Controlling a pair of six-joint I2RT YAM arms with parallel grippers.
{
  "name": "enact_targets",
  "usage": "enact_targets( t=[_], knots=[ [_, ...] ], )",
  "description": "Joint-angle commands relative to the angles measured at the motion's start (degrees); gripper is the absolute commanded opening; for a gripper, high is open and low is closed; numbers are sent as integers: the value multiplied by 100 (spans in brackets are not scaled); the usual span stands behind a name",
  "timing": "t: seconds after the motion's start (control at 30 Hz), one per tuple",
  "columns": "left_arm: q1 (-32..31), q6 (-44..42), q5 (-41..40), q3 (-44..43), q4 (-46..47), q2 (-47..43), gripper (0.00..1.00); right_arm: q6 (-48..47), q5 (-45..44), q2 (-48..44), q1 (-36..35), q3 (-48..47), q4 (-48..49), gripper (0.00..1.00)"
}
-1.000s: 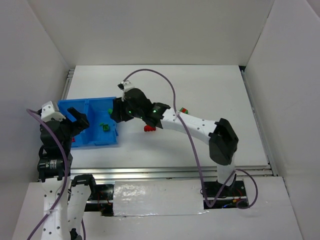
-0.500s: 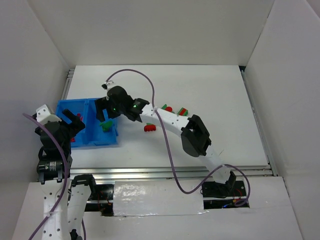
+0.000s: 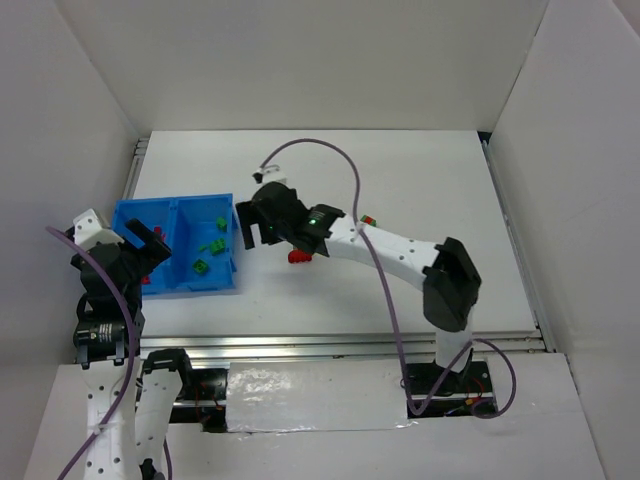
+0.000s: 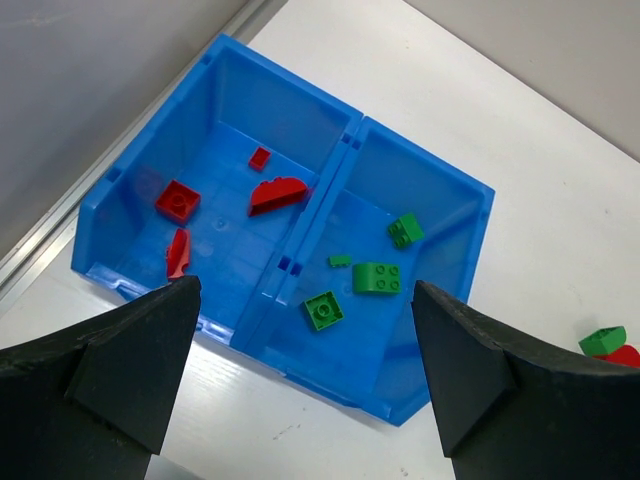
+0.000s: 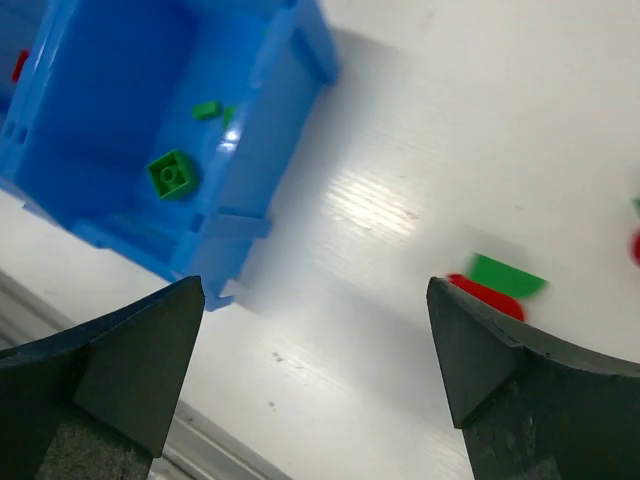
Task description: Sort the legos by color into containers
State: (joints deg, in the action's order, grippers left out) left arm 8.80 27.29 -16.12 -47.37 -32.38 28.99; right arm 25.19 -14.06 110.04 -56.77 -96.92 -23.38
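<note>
The blue bin (image 3: 180,208) (image 4: 350,140) lies at the table's left. Its left compartment holds several red legos (image 4: 177,200). In its right compartment lie several green legos (image 4: 377,277) (image 3: 202,265). My left gripper (image 3: 150,242) (image 4: 305,288) hangs open and empty over the bin's near left part. Just right of the bin's right wall, over bare table, my right gripper (image 3: 251,230) (image 5: 315,285) is open and empty. A joined red-and-green piece (image 5: 495,285) (image 3: 297,257) lies on the table by its right finger. The blue bin (image 5: 130,90) and a green brick (image 5: 172,173) show in the right wrist view.
Another red-and-green piece (image 3: 367,220) lies on the table beside the right arm's forearm, partly hidden. White walls close in the table at the back and on both sides. A metal rail (image 3: 340,345) runs along the near edge.
My right gripper opened wide and drew back to the right, out from over the bin's right compartment. One more green brick now lies there. The left arm barely moved.
</note>
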Motion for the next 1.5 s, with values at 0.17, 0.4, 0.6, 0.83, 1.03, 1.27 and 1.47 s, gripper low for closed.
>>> enact_targets(
  t=[0.17, 0.4, 0.6, 0.83, 1.03, 1.27, 1.47],
  knots=[
    [-18, -101, 540, -114, 390, -60, 100, 329, -607, -923, 509, 1940, 210, 100],
    [-19, -118, 592, -105, 399, -52, 99, 329, -677, -97, 659, 1677, 70, 100],
    [-18, -136, 671, -105, 417, -34, 100, 460, -360, 272, 659, 1686, 386, 100],
    [-18, -154, 733, -105, 426, -17, 100, 557, -220, 404, 694, 1677, 615, 100],
    [-18, -162, 777, -88, 452, -16, 100, 759, -562, 676, 685, 1431, 352, 100],
    [-18, -171, 794, -88, 461, -8, 99, 794, -466, 634, 676, 1746, 614, 60],
    [-27, -171, 1100, -35, 548, 89, 99, 375, -378, 134, 545, 2361, 1133, 13]
  ],
)
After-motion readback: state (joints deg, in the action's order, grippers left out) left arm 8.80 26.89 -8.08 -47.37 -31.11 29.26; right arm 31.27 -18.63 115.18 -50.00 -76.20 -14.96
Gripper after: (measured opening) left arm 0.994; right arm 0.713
